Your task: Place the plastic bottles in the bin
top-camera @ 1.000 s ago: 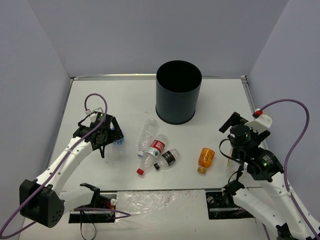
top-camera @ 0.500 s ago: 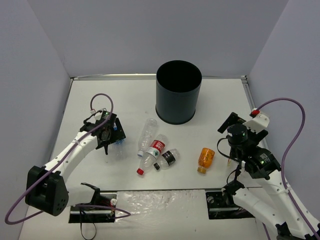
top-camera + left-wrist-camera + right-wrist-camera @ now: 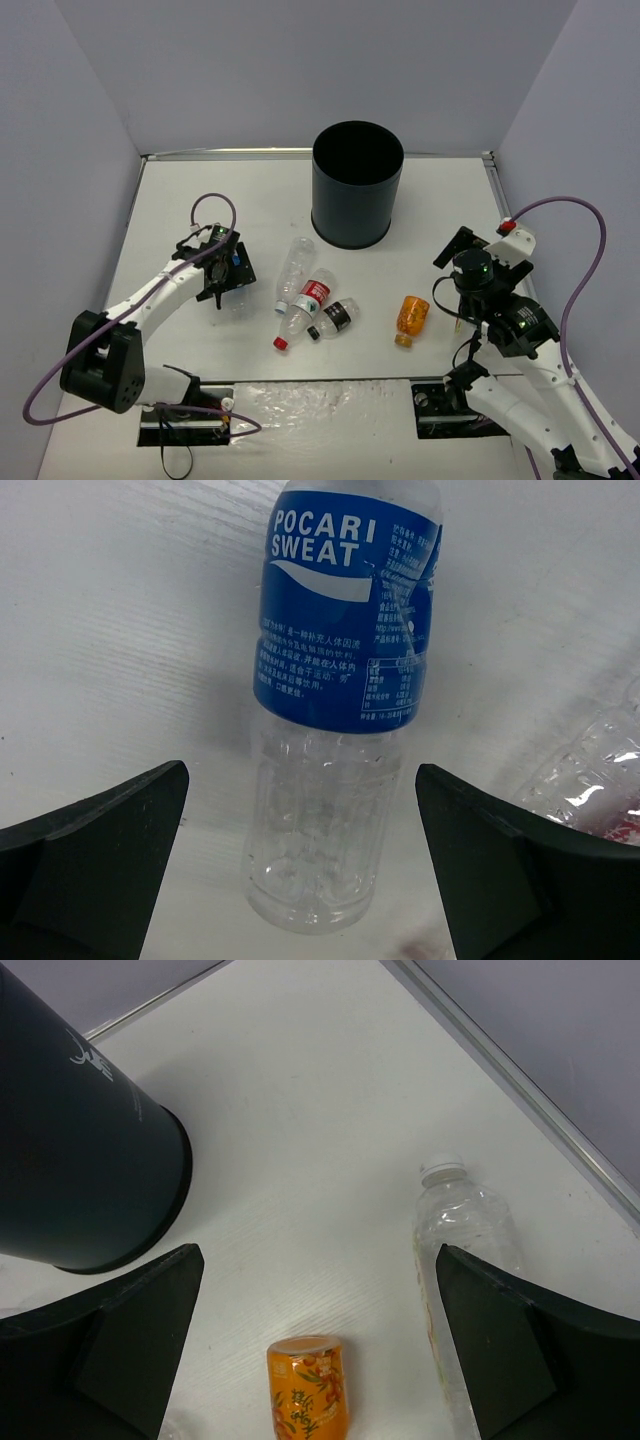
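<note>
The black bin (image 3: 357,185) stands upright at the back centre. A blue-labelled plastic bottle (image 3: 335,680) lies on the table, and my left gripper (image 3: 300,780) hangs open right above it, one finger on each side of its clear lower end, not touching. In the top view this left gripper (image 3: 222,275) covers most of that bottle (image 3: 240,292). Three more bottles lie mid-table: a clear one (image 3: 295,266), a red-labelled one (image 3: 308,300) and a dark-labelled one (image 3: 334,316). My right gripper (image 3: 320,1260) is open above the table, with an orange bottle (image 3: 307,1385) below it and a clear bottle (image 3: 465,1245) by its right finger.
The bin (image 3: 70,1140) fills the upper left of the right wrist view. A raised metal rim (image 3: 520,1090) runs along the table's right edge, and grey walls close in three sides. The orange bottle (image 3: 411,316) lies left of the right gripper (image 3: 458,300).
My left gripper has moved down, coming closer to the blue-labelled bottle. The right arm has shifted only slightly. No bottle has moved.
</note>
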